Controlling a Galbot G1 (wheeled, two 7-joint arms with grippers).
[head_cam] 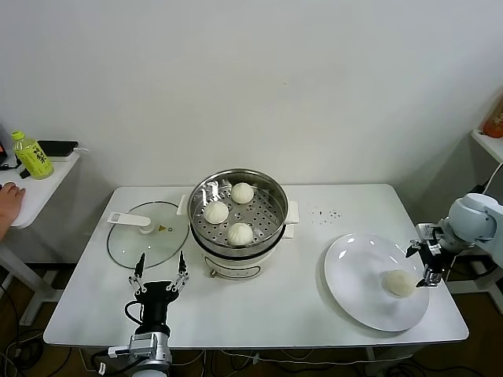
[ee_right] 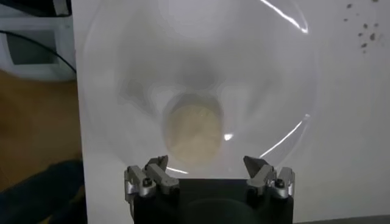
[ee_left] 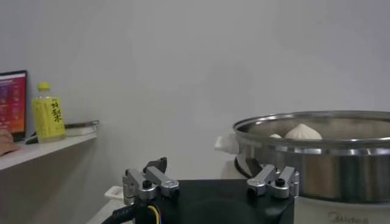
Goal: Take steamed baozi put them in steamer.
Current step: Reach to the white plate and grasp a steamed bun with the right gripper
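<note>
Three cream-white baozi [head_cam: 240, 233] lie on the perforated tray inside the shiny steel steamer [head_cam: 271, 224] at the table's middle. One more baozi [head_cam: 398, 283] [ee_right: 194, 131] rests on the white plate [head_cam: 354, 267] at the right. My right gripper [head_cam: 426, 264] [ee_right: 206, 167] hovers open just to the right of that bun and above it, its fingers spread wider than the bun and not touching it. My left gripper [head_cam: 159, 267] [ee_left: 210, 176] stands open near the table's front left, empty, with the steamer to its right.
A glass lid [head_cam: 149, 232] with a white handle lies left of the steamer. A side table at the far left holds a yellow-green bottle [head_cam: 32, 155] and a person's hand [head_cam: 9, 200]. Dark specks [head_cam: 324, 213] dot the table behind the plate.
</note>
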